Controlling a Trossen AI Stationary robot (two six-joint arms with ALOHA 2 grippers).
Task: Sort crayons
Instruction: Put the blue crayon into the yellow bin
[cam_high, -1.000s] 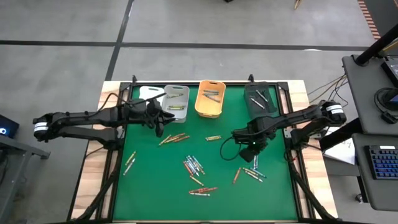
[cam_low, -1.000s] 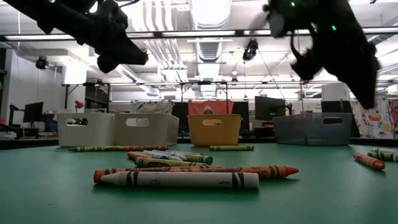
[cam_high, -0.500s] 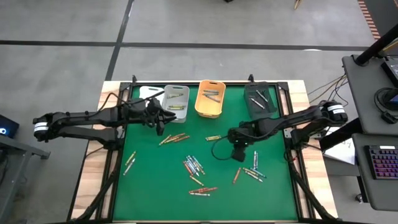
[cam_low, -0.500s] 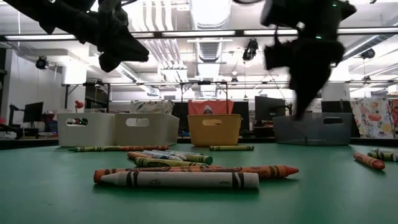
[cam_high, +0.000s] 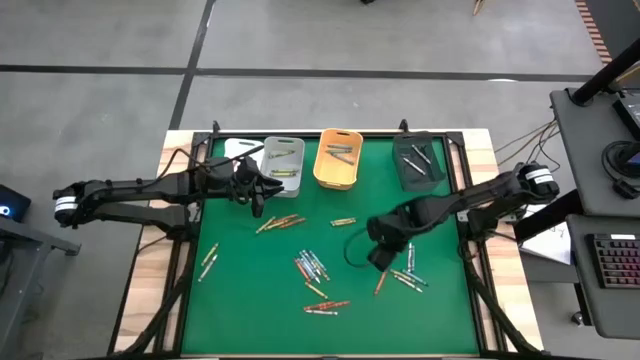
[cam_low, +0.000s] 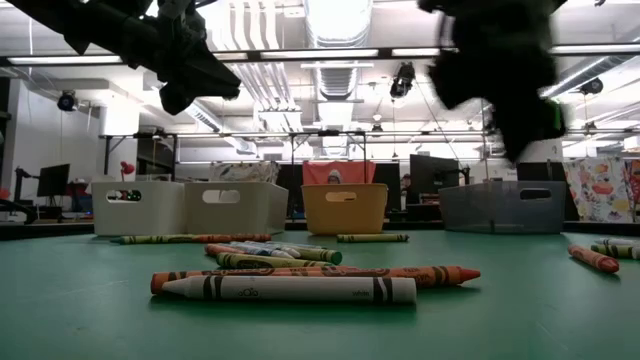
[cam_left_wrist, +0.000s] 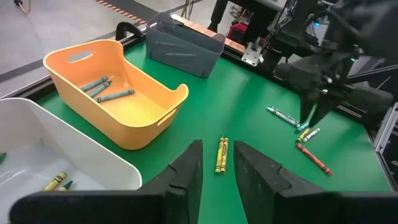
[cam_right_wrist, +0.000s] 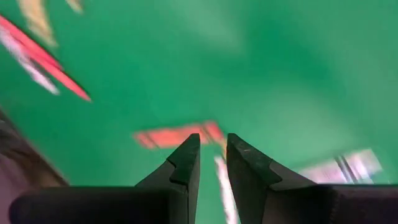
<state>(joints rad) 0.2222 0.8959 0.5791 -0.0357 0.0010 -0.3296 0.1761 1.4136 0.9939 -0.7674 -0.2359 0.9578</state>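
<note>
Over the green surface (cam_high: 250, 300) in the high view, the crayons (cam_high: 312, 268) lie scattered around the middle. The left gripper (cam_high: 258, 207) hangs just near of the grey bin (cam_high: 284, 163), and the right gripper (cam_high: 378, 258) sits right of centre.

Low view: a white crayon (cam_low: 288, 290) lies nearest, an orange one (cam_low: 430, 273) touching behind it.

Left wrist view: fingers (cam_left_wrist: 189, 165) narrowly parted, nothing between them, yellow crayons (cam_left_wrist: 220, 154) beyond, orange bin (cam_left_wrist: 118, 90) farther off.

Right wrist view: fingers (cam_right_wrist: 186, 163) a small gap apart, empty, above a blurry red crayon (cam_right_wrist: 177, 135).
</note>
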